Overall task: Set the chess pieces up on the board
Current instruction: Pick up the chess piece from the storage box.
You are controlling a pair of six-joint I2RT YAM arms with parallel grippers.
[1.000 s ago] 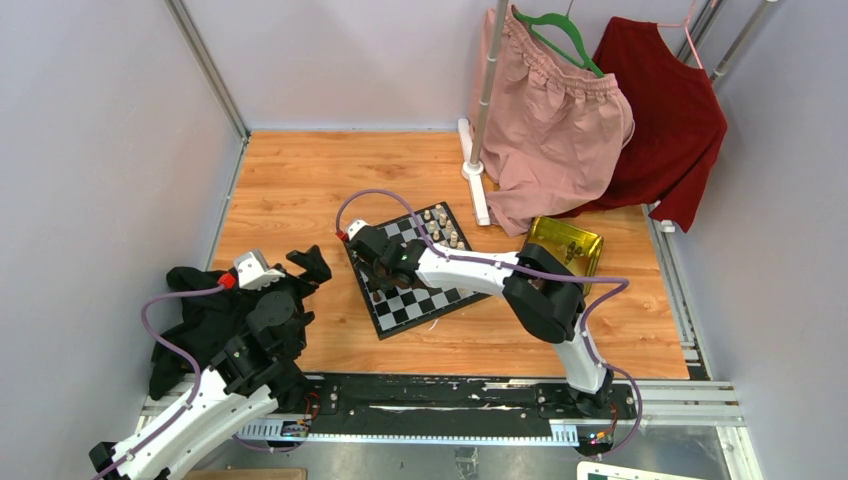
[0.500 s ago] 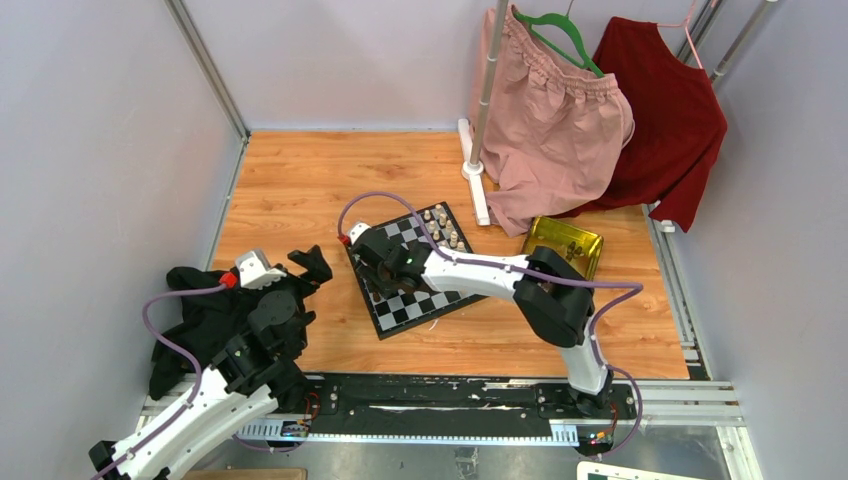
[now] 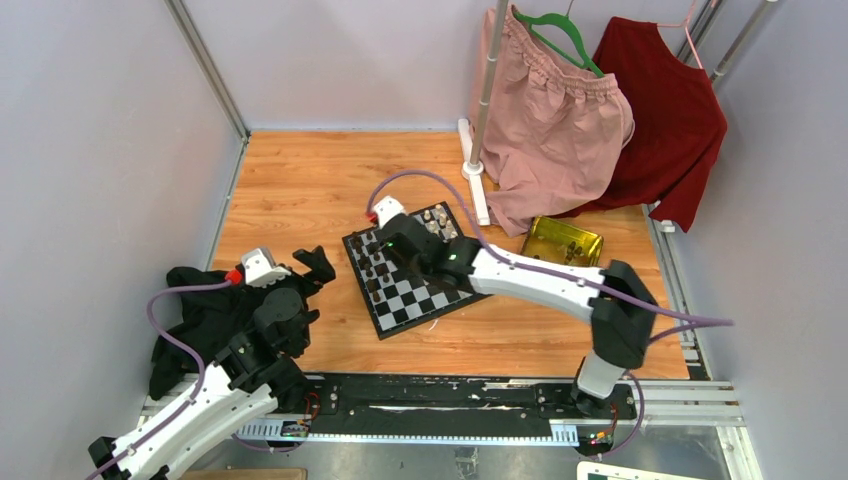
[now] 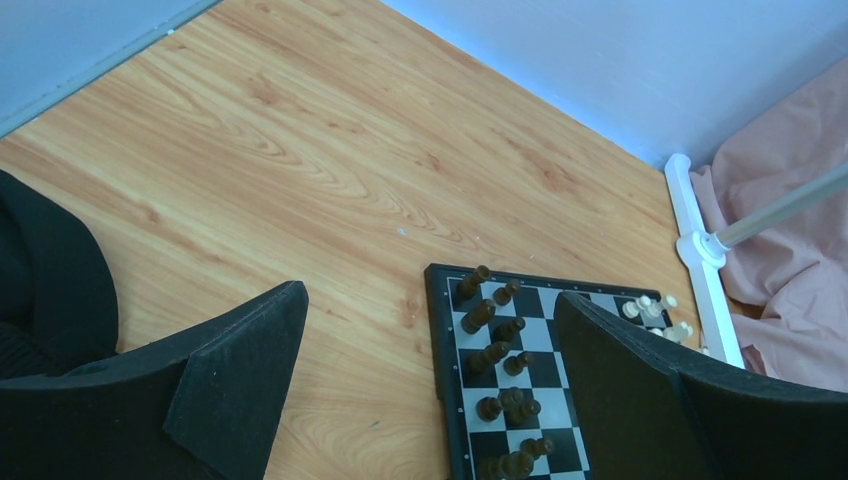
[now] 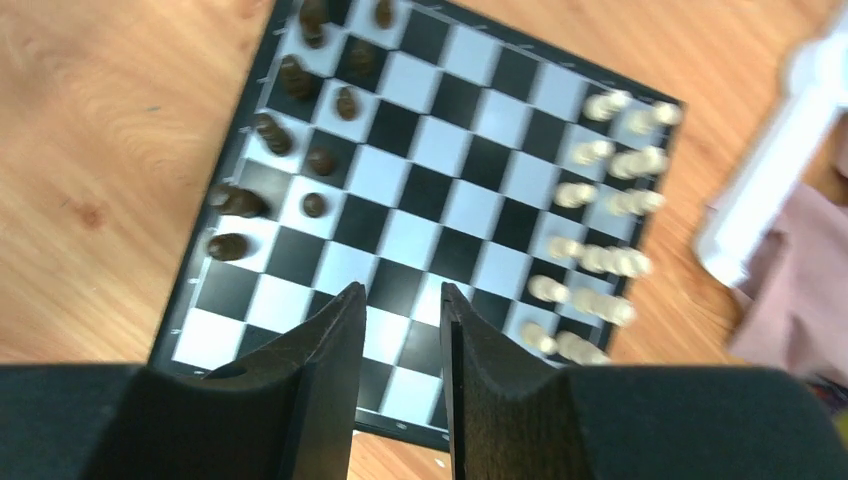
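Black-and-white checked board (image 5: 430, 215), dark brown chess pieces (image 5: 240, 202), cream pieces (image 5: 600, 260), orange wood-grain table (image 3: 300, 180).

From above, the right arm (image 3: 530, 283) hides part of the board (image 3: 408, 303). The left wrist view crops it below. Cream pieces (image 5: 600, 262) are blurred.

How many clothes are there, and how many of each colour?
pink garment on the hanger: 1
red top hanging next to it: 1
black cloth heaped by the left arm: 1
Total: 3
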